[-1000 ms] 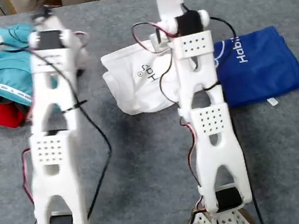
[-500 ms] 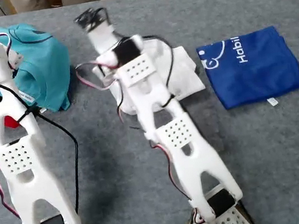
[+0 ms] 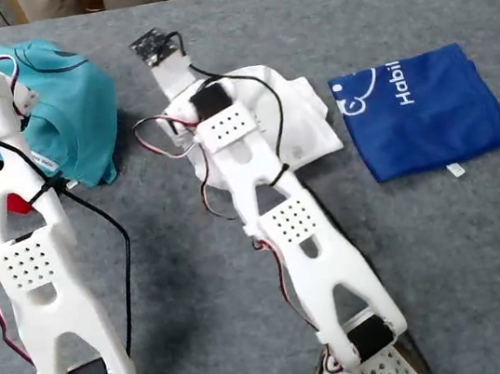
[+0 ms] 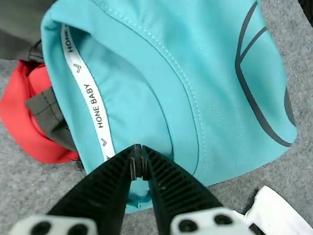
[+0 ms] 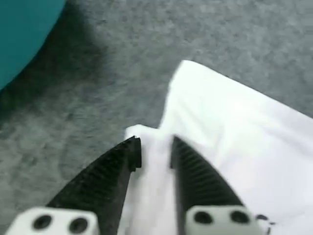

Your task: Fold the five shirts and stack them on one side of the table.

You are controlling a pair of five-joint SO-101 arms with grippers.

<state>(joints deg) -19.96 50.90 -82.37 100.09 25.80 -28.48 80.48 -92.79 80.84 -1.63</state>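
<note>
Two arms work a grey tabletop (image 3: 483, 237) strewn with shirts. At the upper left of the high view, the left gripper (image 4: 138, 164) hangs over the teal shirt (image 3: 72, 101), fingers closed tip to tip at its neckline, waiting still, the red shirt (image 4: 29, 127) and dark garment (image 4: 19, 29) bunched beneath. At centre, the right gripper (image 5: 155, 149) sits at the corner of the crumpled white shirt (image 3: 302, 127), fingers a narrow gap apart astride the edge, seemingly ready to pinch it for a fold. The blue shirt (image 3: 427, 113) lies folded at right, likely the start of the stack.
</note>
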